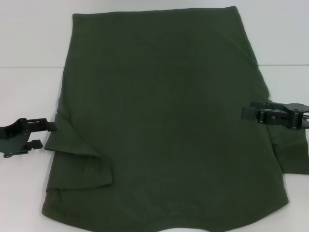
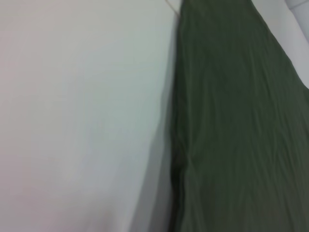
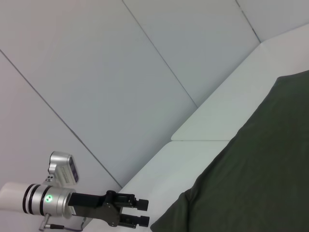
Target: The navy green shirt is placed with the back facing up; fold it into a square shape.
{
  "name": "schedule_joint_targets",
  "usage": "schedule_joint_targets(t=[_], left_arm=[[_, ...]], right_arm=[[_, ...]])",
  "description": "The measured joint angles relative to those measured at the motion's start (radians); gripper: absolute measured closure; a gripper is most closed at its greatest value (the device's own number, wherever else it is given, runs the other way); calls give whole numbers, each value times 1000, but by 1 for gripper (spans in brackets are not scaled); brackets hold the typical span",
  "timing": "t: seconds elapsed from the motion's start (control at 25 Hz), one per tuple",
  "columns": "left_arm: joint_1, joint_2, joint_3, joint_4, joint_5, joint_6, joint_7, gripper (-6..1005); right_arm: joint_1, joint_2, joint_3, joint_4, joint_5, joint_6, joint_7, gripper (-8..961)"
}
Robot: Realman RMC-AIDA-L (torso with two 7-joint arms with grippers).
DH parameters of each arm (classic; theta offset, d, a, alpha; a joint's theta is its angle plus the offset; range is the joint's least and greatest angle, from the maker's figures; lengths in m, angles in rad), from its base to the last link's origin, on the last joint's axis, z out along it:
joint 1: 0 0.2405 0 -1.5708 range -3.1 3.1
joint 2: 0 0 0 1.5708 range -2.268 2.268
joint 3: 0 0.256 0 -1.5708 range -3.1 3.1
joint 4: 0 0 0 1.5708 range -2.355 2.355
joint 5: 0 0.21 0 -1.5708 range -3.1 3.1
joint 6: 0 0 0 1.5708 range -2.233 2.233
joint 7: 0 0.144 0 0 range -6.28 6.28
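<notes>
The navy green shirt (image 1: 169, 121) lies flat on the white table (image 1: 29, 92) and fills most of the head view. Its left sleeve (image 1: 82, 166) is folded inward over the body near the front left. My left gripper (image 1: 43, 135) is open and empty, just off the shirt's left edge, low over the table. It also shows in the right wrist view (image 3: 143, 212), beside the cloth edge (image 3: 241, 169). My right gripper (image 1: 247, 110) hovers over the shirt's right side, pointing inward, open and holding nothing. The left wrist view shows the shirt's edge (image 2: 231, 125).
The right sleeve (image 1: 292, 152) sticks out past the body under my right arm. The table's back panel seam (image 1: 29, 66) runs behind the shirt. Bare white table lies to the left (image 2: 77, 121) and far right of the cloth.
</notes>
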Motion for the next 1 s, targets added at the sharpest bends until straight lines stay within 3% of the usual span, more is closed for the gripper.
schedule_joint_targets(t=[0.52, 1.0], left_arm=[[-11, -1, 10, -60, 22, -41, -7, 268], [-83, -17, 6, -110, -36, -63, 94, 268]], right_arm=[[3, -6, 1, 0, 0, 2, 0, 44], [0, -8, 12, 11, 0, 0, -10, 44]])
